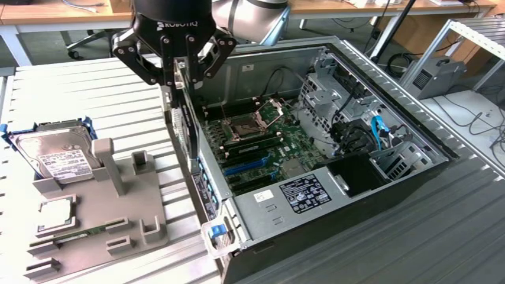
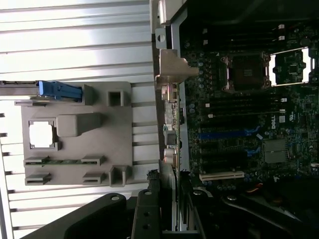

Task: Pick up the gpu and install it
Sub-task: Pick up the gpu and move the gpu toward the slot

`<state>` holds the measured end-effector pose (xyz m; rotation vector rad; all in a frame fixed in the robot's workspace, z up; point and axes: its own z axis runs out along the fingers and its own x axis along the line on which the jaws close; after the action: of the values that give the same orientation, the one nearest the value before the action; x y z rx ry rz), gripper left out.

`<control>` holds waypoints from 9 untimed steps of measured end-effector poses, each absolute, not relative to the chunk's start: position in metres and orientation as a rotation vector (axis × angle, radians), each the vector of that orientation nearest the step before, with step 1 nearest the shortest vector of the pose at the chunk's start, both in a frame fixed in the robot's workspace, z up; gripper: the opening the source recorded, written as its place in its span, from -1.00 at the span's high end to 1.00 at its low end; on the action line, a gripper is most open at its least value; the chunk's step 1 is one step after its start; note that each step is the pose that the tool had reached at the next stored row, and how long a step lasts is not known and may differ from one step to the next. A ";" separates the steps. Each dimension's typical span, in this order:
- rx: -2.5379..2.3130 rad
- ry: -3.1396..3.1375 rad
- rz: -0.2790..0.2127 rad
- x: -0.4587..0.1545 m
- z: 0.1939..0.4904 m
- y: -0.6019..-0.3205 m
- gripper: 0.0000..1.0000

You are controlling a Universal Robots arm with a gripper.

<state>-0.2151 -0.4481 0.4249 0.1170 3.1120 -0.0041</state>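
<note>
**A:** Gripper state?
**B:** Your gripper [image 1: 180, 81] is clamped on the gpu [image 1: 190, 130], upper left of centre in the exterior frame. The card hangs upright and edge-on.
**A:** Where is it relative to the case?
**B:** It's at the left wall of the open case [image 1: 261, 219], just beside the motherboard [image 1: 272, 142]. You can't tell whether it touches a slot. The hard drive [image 1: 55, 155] sits on the grey fixture [image 1: 118, 225] at lower left, well apart.

ROBOTIQ brand name on the gripper [image 1: 184, 80]
</note>
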 end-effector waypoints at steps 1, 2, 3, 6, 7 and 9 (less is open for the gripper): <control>0.117 3.112 -0.004 -0.215 0.425 -0.448 0.47; 0.117 3.112 -0.004 -0.215 0.425 -0.448 0.47; 0.117 3.112 -0.004 -0.214 0.425 -0.448 0.47; 0.117 3.112 -0.005 -0.214 0.425 -0.448 0.47; 0.117 3.112 -0.005 -0.213 0.425 -0.448 0.47; 0.117 3.112 -0.005 -0.212 0.425 -0.448 0.47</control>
<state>-0.2121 -0.4481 0.4249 0.1168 3.1120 -0.0052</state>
